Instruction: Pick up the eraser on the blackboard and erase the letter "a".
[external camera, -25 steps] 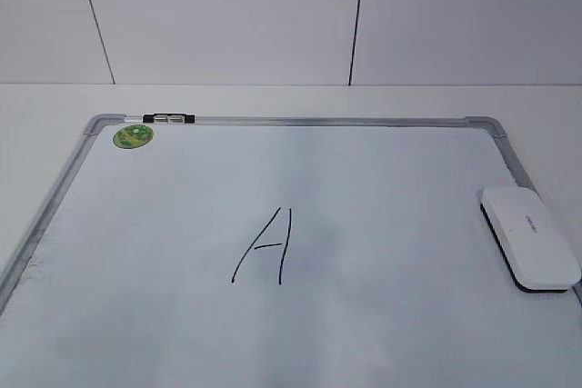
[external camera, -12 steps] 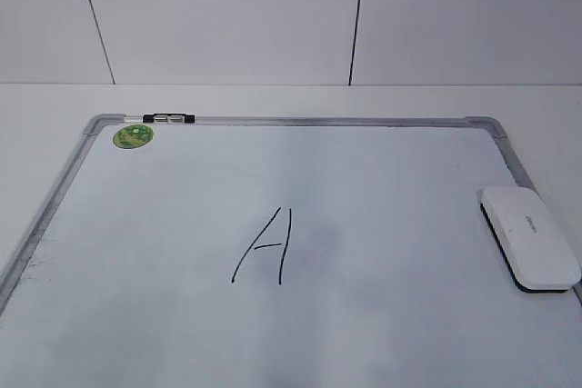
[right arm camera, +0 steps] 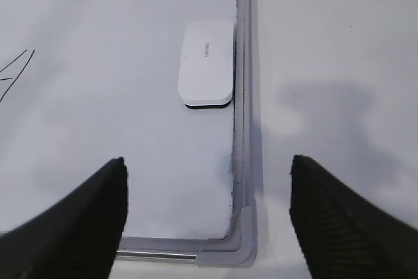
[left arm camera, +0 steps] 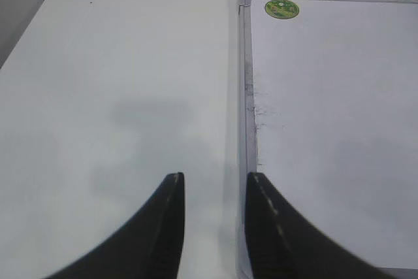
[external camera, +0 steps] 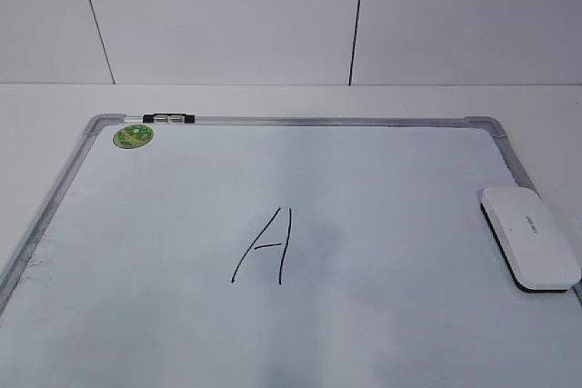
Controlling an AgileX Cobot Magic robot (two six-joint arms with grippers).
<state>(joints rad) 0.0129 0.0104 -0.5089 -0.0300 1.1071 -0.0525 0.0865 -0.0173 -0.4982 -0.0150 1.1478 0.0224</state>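
The blackboard (external camera: 382, 179) lies flat on the white bench (external camera: 273, 99). The eraser (external camera: 529, 237) rests on it against its right frame, toward the bench's right edge. The letter "a" (external camera: 265, 247) is drawn near the board's centre, well apart from the eraser. A green sticker (external camera: 133, 135) marks the far left corner. The left gripper (left arm camera: 214, 191) hangs over the board's left frame, jaws narrowly parted, holding nothing. The right gripper (right arm camera: 208, 178) hangs above the board's near right corner, jaws spread wide, empty.

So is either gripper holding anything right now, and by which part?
Nothing is held. The right gripper is open above the board's corner, the left gripper has nothing between its fingers, and the eraser lies untouched on the blackboard.
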